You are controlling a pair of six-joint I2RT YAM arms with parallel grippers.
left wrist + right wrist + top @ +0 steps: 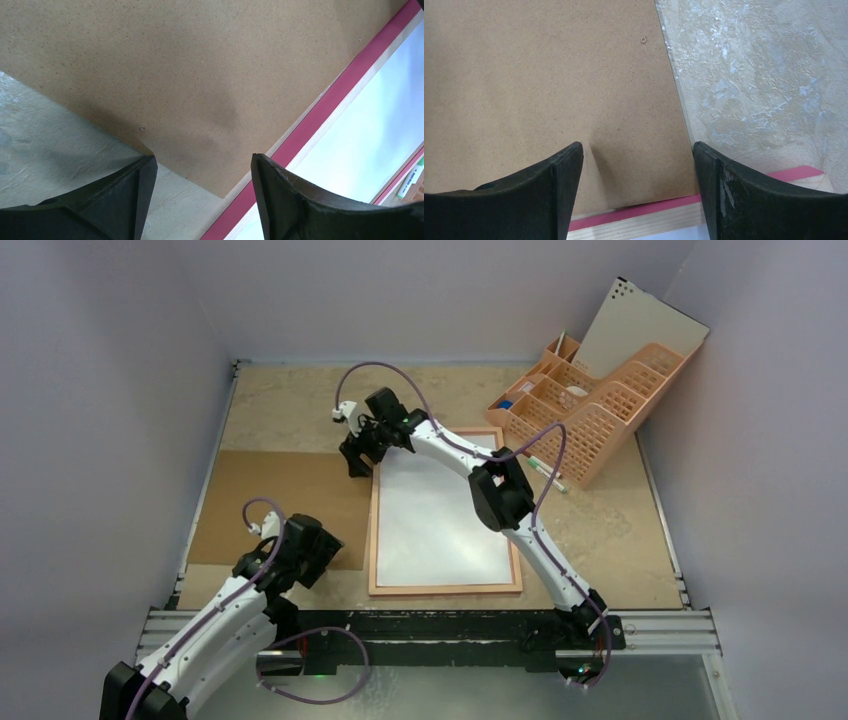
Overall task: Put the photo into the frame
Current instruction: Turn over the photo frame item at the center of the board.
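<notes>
The frame [445, 589] lies flat mid-table, pale wood side up. The photo [440, 515] lies inside it, white back up. My right gripper [358, 462] is open and empty over the frame's far left corner; its wrist view shows the jaws apart [638, 155] above the frame's pink edge [664, 212] and a sliver of the photo [674, 235]. My left gripper [318, 552] is open and empty by the frame's left side. Its wrist view shows the jaws [202, 172] over the backing board's corner, with the frame [345, 85] and photo [370, 140] to the right.
The plain brown backing board [280, 505] lies left of the frame, touching its side; it also shows under both grippers [190, 75] [539, 85]. A peach desk organiser [590, 410] stands at the back right with a white panel [640, 335] behind it and a green marker [545, 472] beside it.
</notes>
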